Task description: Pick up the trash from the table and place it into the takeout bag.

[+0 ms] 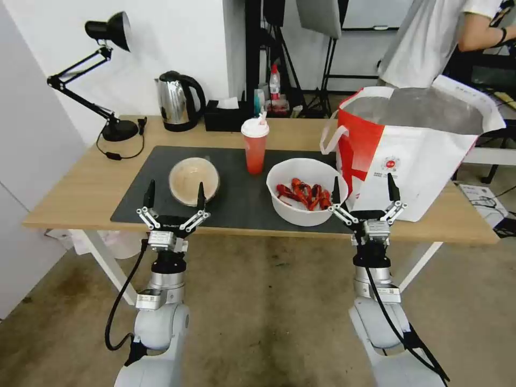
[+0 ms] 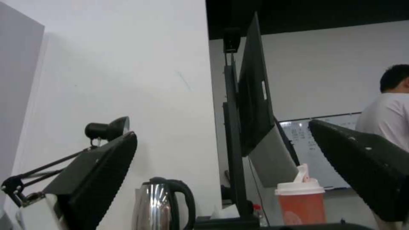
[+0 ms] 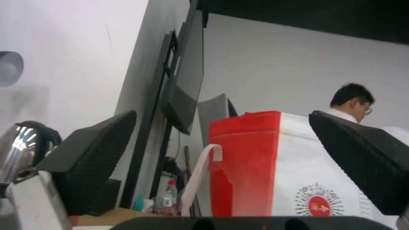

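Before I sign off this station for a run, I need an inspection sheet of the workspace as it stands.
Surface: table with dark mat.
Job's things: beige bowl, red cup and white bowl with crayfish shells on the mat; takeout bag open at the right end.
Clutter: kettle, tissue box, desk lamp at the back.
Grippers: left gripper and right gripper, fingers open, at the near edge.
Cables: lamp cord on the table.
Surroundings: person behind the bag.

Light-wood table [image 1: 80, 193] on white legs. Dark grey mat [image 1: 242, 199] lies on it, carrying beige bowl [image 1: 193, 180], red drink cup [image 1: 255, 146], white bowl [image 1: 303, 192] of crayfish shells. Takeout bag [image 1: 414, 145] stands at right end. Along back edge: desk lamp [image 1: 107, 80], steel kettle [image 1: 178, 101], black tissue box [image 1: 226, 116].
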You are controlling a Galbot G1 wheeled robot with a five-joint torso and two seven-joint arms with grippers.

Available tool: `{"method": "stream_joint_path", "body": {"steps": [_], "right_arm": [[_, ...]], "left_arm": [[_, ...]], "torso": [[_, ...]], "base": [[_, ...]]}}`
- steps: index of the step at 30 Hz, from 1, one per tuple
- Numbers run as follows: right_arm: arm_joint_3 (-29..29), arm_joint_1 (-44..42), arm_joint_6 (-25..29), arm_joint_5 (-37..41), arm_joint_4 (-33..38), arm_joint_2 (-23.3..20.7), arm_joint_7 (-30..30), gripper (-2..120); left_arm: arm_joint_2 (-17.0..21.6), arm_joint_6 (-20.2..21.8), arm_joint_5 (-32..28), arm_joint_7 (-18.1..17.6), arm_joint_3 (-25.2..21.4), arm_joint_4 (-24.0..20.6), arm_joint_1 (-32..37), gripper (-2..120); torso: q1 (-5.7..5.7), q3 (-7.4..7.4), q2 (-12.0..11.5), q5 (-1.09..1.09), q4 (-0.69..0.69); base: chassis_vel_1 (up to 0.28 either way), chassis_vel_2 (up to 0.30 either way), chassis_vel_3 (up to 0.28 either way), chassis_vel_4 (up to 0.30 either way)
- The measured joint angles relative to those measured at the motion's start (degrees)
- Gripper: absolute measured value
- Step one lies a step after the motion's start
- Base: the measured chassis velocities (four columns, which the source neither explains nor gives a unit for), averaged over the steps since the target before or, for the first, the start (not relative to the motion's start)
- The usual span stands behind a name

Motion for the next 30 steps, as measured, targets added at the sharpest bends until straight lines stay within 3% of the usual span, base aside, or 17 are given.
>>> {"method": "stream_joint_path", "body": {"steps": [11, 23, 24, 28, 30], "right_arm": [[-7.2, 2.95, -9.72, 8.05, 4.38, -4.81, -0.78, 100], [-18.65, 15.25, -29.51, 23.17, 6.55, -14.75, -1.06, 100], [-18.65, 15.25, -29.51, 23.17, 6.55, -14.75, -1.06, 100], [-23.13, 22.42, -39.8, 31.38, 6.51, -15.89, -0.9, 100], [-23.82, 23.5, -41.55, 32.74, 6.31, -15.92, -0.82, 100]], "left_arm": [[-0.05, 0.11, 0.03, 0.24, 0.13, 0.05, 0.56, 100], [-0.52, -0.27, 0.23, 1.21, 0.76, 0.19, 1.84, 100], [-0.52, -0.27, 0.23, 1.21, 0.76, 0.19, 1.84, 100], [-0.61, -0.47, 0.37, 1.25, 1.07, 0.37, 1.96, 100], [-0.62, -0.53, 0.39, 1.25, 1.09, 0.42, 2.0, 100]], "torso": [[0.0, 0.0, 0.0, 0.0, 0.0], [0.0, 0.0, -0.01, 0.0, 0.0], [0.0, 0.0, -0.01, 0.0, 0.0], [0.0, 0.0, -0.01, -0.01, 0.0], [0.0, 0.01, -0.01, -0.01, 0.01]], "base": [[0.0, 0.0, 0.0, 0.0], [0.0, 0.0, 0.0, 0.0], [0.0, 0.0, 0.0, 0.0], [0.0, 0.0, 0.0, 0.0], [0.0, 0.0, 0.0, 0.0]]}}
